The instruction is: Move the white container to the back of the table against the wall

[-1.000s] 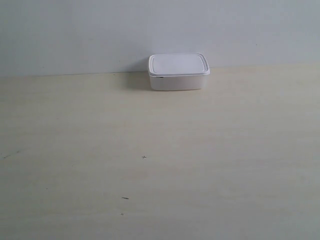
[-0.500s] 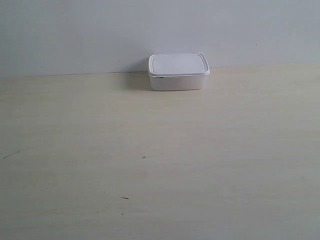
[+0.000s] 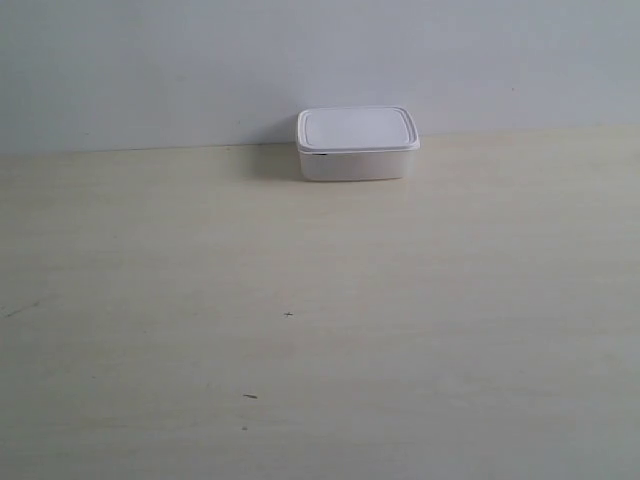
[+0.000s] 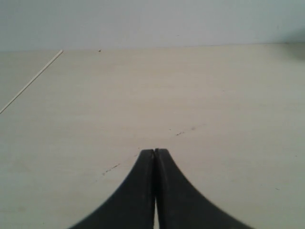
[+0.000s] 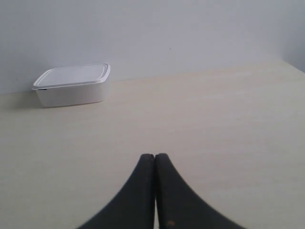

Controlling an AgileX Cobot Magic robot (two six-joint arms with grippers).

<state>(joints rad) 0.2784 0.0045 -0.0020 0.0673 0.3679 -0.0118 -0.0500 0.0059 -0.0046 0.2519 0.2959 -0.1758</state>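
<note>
The white container (image 3: 356, 145) with its flat snap-on lid rests on the cream table (image 3: 320, 330) at the back, right beside the pale wall (image 3: 200, 60). It also shows in the right wrist view as the white container (image 5: 71, 85), well away from my right gripper (image 5: 155, 156), which is shut with nothing between its black fingers. My left gripper (image 4: 154, 151) is shut too, hovering over bare table; the container is out of its view. Neither arm appears in the exterior view.
A few tiny dark specks (image 3: 288, 314) mark the table surface. A thin pale seam line (image 4: 31, 82) runs across the table in the left wrist view. The wall (image 5: 190, 33) closes off the back.
</note>
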